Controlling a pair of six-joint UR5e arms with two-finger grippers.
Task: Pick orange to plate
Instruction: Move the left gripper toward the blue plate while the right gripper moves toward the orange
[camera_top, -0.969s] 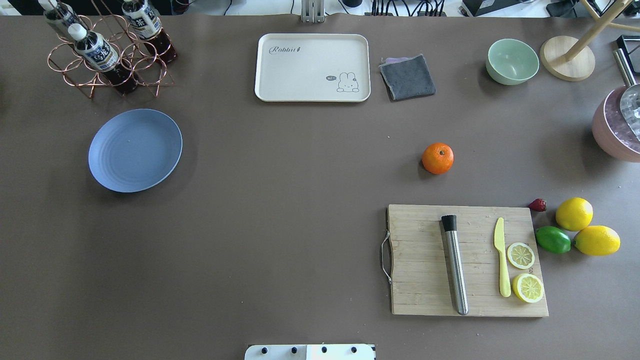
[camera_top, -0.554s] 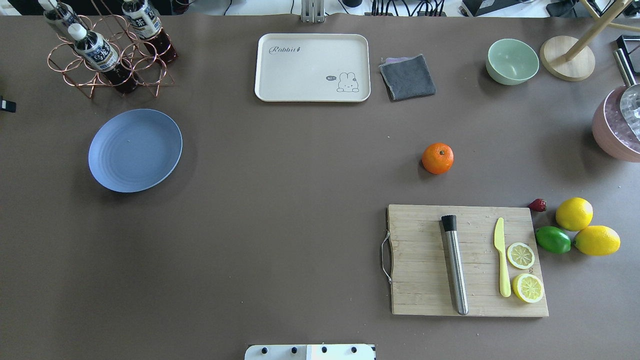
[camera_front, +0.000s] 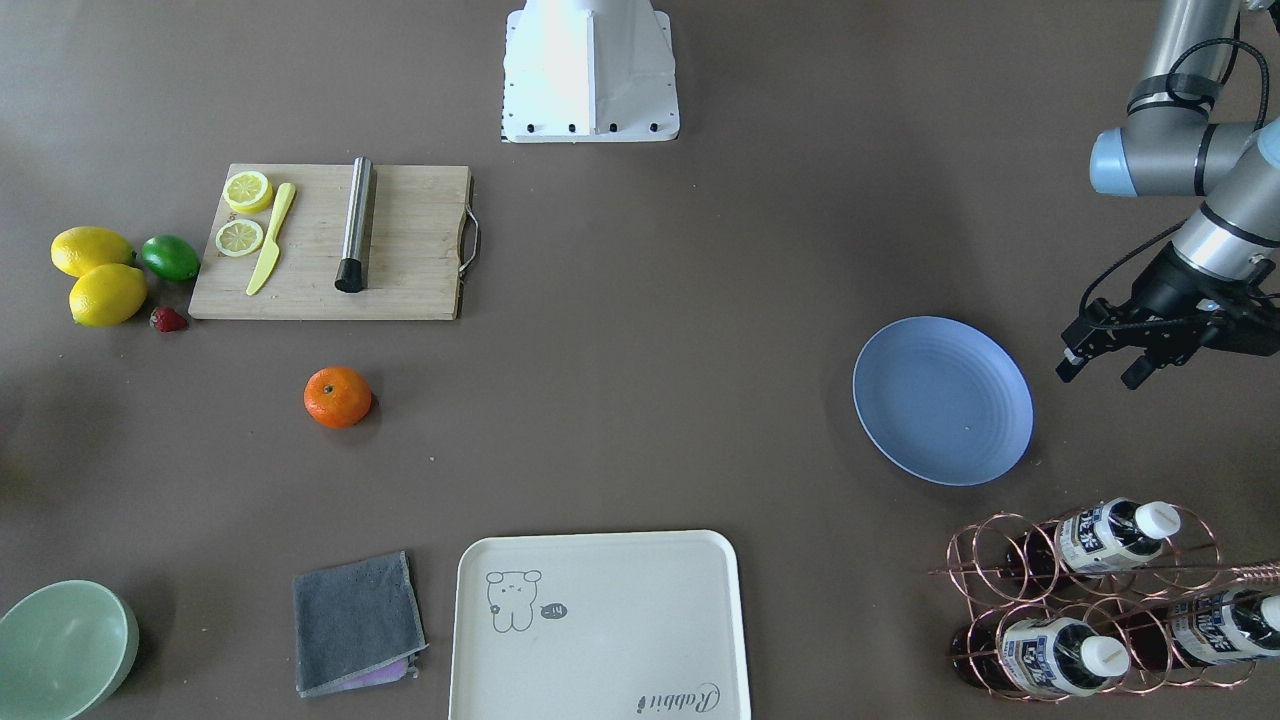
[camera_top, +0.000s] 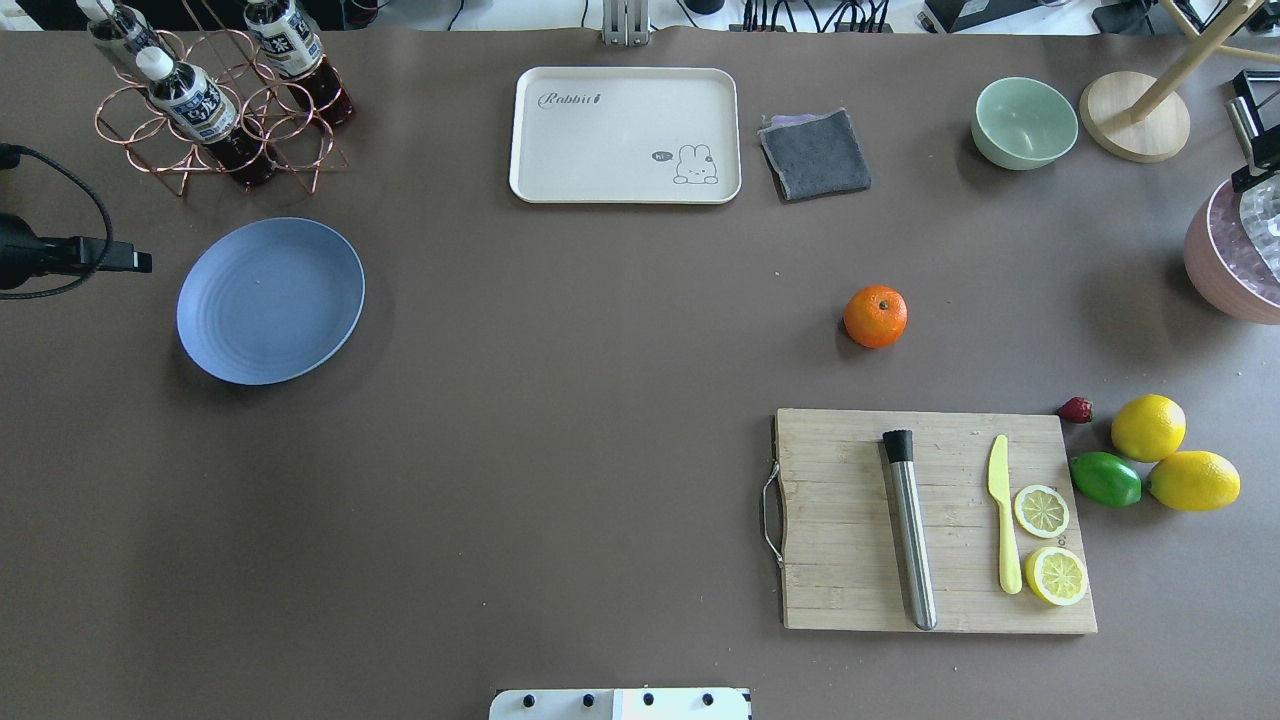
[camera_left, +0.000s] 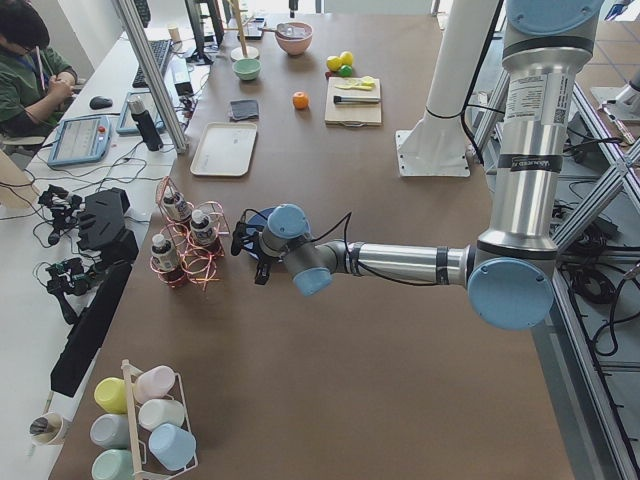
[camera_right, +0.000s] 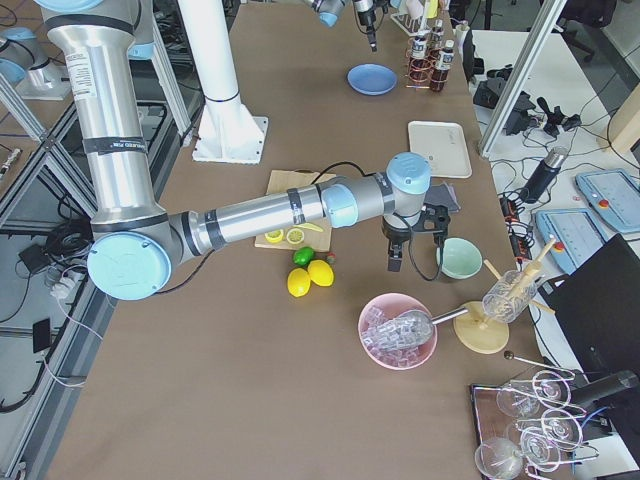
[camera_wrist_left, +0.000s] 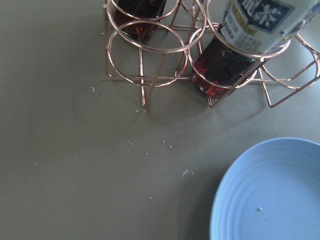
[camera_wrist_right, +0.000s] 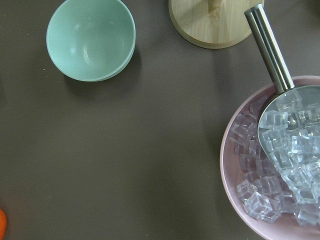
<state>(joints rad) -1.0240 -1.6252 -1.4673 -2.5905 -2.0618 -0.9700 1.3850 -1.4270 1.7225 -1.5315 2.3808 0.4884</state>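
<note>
Cream "Rabbit" tray (camera_top: 600, 140); orange (camera_top: 875, 317) nr board (camera_top: 840, 520)

bench (camera_top: 560, 420): matte brown cover | side desk (camera_left: 118, 85): white, keyboard (camera_left: 157, 55), seated person (camera_left: 25, 70) | frame: aluminium posts (camera_left: 152, 75) | floor (camera_left: 605, 420): grey | light: even, soft shadows
</note>
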